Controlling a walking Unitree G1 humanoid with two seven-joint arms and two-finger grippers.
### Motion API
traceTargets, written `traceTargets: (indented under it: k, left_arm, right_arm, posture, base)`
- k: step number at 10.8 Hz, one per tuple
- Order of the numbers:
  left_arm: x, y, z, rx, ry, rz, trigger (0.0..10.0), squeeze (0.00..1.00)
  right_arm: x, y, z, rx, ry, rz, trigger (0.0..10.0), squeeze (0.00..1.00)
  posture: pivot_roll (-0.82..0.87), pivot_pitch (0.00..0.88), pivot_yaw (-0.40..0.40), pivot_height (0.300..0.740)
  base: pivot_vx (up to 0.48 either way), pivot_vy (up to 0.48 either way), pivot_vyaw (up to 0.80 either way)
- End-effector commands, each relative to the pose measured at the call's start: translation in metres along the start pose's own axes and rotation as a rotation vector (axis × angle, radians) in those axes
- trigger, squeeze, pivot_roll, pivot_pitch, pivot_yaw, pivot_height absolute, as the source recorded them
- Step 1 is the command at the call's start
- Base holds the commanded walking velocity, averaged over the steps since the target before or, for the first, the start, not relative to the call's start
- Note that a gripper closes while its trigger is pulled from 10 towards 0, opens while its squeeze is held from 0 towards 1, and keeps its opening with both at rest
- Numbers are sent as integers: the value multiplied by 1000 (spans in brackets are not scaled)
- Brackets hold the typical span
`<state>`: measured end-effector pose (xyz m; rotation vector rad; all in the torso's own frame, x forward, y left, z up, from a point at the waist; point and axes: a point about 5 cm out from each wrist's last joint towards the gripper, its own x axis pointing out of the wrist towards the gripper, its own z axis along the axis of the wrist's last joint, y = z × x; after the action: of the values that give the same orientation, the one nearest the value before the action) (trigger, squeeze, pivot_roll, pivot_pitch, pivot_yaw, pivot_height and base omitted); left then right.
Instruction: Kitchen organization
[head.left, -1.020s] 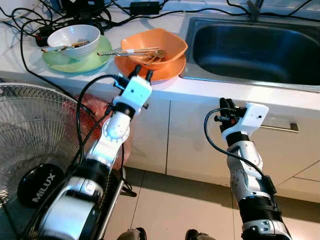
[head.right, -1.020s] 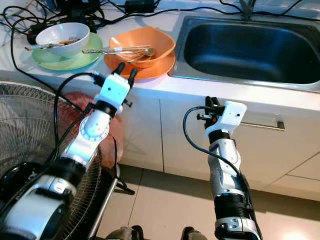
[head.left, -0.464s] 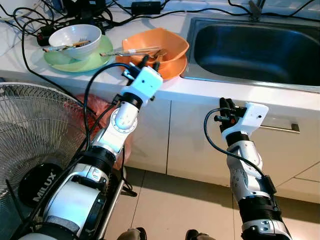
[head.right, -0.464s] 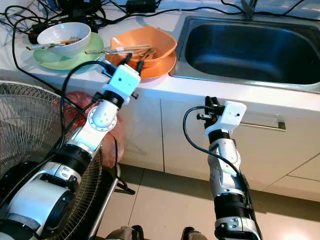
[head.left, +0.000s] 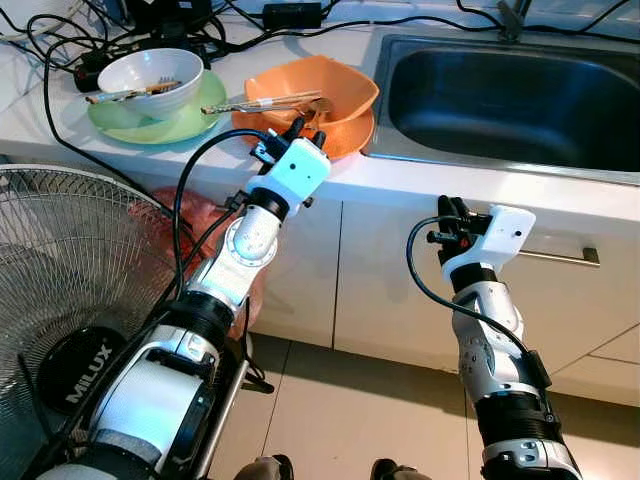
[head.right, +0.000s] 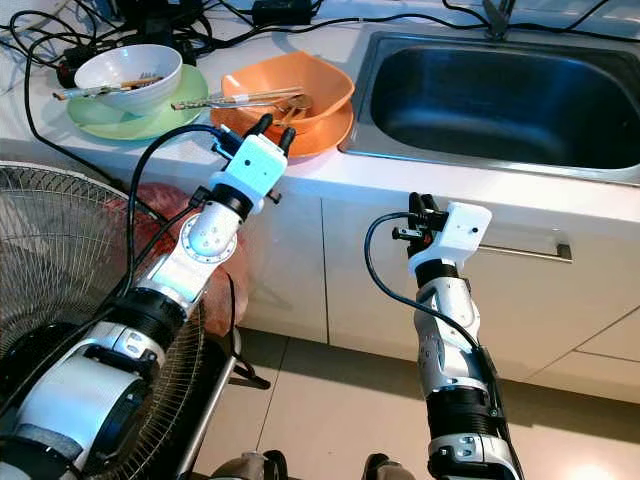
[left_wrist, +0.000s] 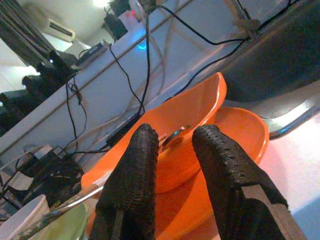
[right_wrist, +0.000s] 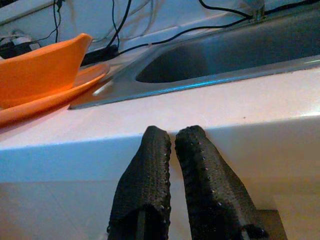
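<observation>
1. Left claw (head.left: 303, 127) is held at the front edge of the table (head.left: 400, 178), just before the orange bowl (head.left: 320, 88); its two black fingers (left_wrist: 132, 170) are parted by a narrow gap with nothing between them. The right claw (head.left: 448, 207) is held lower, in front of the white cabinet door (head.left: 580, 290) below the sink, its fingers (right_wrist: 150, 175) pressed together and empty.
2. A steel sink (head.left: 510, 95) is set into the table on the right, deep and dark inside.
3. A round standing fan (head.left: 60, 290) with a wire guard is seen on the floor at the left.
4. The orange bowl is seen resting on an orange plate (head.left: 345, 140), just beside the sink's left rim; it is glossy, with a squarish flared rim.
5. A green plate (head.left: 195, 118) is placed further left, with a white bowl (head.left: 150, 80) on it.
6. Chopsticks (head.left: 260, 102) and a metal spoon (head.left: 318, 105) are laid across the orange bowl; further utensils rest in the white bowl.
7. Black cables (head.left: 60, 50) are strewn behind the dishes.
</observation>
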<state>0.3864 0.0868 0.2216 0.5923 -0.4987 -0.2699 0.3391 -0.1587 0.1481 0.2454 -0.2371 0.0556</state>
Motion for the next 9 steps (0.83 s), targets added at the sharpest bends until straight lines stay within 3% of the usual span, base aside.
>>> traceTargets:
  k: [1, 4, 9]
  left_arm:
    - [3, -2, 1, 17, 7, -25, 10000, 0]
    - [10, 8, 4, 44, 16, 32, 10000, 0]
    - [13, 8, 3, 71, 41, 40, 9843, 0]
  right_arm:
    - [-1, 2, -2, 3, 1, 8, 10000, 0]
    - [-2, 2, -2, 4, 0, 4, 10000, 0]
    - [-3, 1, -3, 6, 1, -2, 10000, 0]
  posture:
    - [60, 148, 51, 740]
    - [59, 144, 54, 740]
    - [54, 132, 59, 740]
  base:
    - [0, 0, 0]
    - [0, 0, 0]
    - [0, 0, 0]
